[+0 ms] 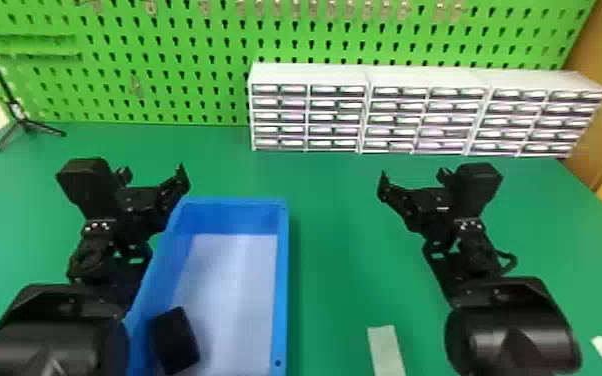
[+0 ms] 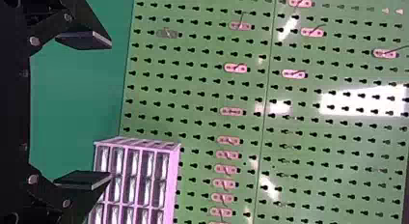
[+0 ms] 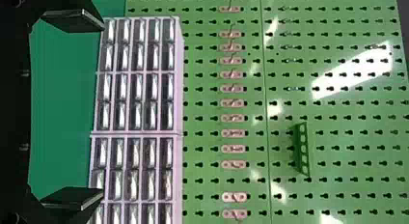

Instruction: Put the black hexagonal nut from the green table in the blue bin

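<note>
1. Nearest, what is probably the black hexagonal nut (image 1: 175,340) is lying inside the blue bin (image 1: 281,280); the placing is looking finished.
2. Farther out, the left gripper (image 2: 110,109) and right gripper (image 3: 102,109) are hanging wide, holding nothing; seemingly nothing is remaining.

Blue bin (image 1: 281,280) looks like smooth plastic, pegboard (image 3: 337,119) is glossy (proper shiny glare), green table (image 1: 335,250) kinda matt.

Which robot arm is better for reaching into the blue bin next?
The left, I think. Its gripper is open, right by the far left corner of the blue bin. The right gripper is open too, but green table lies between it and the bin.
</note>
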Controlling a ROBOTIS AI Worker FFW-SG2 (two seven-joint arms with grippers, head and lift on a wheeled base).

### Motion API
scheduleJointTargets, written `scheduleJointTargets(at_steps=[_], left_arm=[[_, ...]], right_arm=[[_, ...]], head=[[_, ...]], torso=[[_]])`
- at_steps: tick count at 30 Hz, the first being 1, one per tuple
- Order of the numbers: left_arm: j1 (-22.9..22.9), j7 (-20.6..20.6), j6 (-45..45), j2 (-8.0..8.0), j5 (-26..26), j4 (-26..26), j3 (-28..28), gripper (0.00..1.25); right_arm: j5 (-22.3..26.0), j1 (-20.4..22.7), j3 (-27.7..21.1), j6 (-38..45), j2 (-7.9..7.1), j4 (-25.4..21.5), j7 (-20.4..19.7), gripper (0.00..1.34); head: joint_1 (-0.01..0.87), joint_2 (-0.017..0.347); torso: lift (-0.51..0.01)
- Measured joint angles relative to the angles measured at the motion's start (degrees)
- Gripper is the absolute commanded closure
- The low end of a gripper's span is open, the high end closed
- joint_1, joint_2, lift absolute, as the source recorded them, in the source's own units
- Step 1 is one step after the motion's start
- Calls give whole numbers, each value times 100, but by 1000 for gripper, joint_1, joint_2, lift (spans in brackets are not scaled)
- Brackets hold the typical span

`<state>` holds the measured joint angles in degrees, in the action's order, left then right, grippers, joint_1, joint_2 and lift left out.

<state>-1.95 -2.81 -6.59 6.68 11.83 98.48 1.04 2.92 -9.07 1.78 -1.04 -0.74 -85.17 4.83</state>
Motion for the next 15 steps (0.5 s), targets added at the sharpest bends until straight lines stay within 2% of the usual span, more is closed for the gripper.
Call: scheduleJointTargets(at_steps=[15], left_arm=[[-36, 0, -93, 0, -126, 176, -66, 302]], right_arm=[[-114, 145, -214, -70, 49, -40, -9, 101]], head=[[683, 28]], torso=[[-96]])
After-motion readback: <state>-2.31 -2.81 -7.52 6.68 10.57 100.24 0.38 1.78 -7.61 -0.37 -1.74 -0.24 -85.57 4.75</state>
